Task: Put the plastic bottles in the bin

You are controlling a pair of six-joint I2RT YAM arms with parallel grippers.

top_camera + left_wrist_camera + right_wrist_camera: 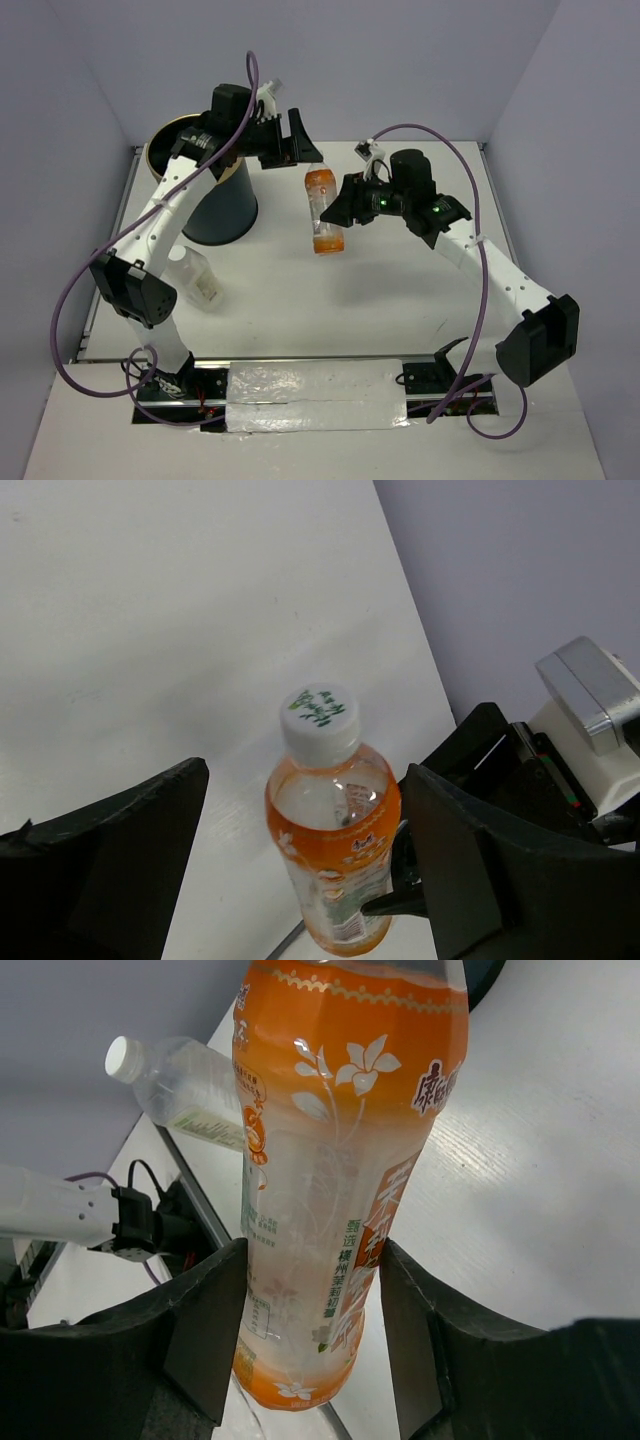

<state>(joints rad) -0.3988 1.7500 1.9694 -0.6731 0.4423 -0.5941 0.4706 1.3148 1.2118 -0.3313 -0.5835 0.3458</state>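
- Right claw point(338, 208) clenched on orange-tinted bottle point(320, 188); long axis points cap-first at left claw point(298, 150).
- Left claw spread wide, cap just ahead of its gap, untouched.
- Bin point(225, 212) close behind left claw.

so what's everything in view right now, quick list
orange-tinted plastic bottle with white cap: one, orange and clear, gripped by the right hand, right of the bin
clear plastic bottle with white cap: one, standing on the table in front of the bin, beside the left arm
dark navy cylindrical bin with tan rim: one, far left of the table, inside hidden by the left arm
white table: one
silver tape patch: one, near edge between the arm bases
purple cables: two, one looping along each arm
left hand: black, open, near the orange bottle's cap
right hand: black, shut on the orange bottle
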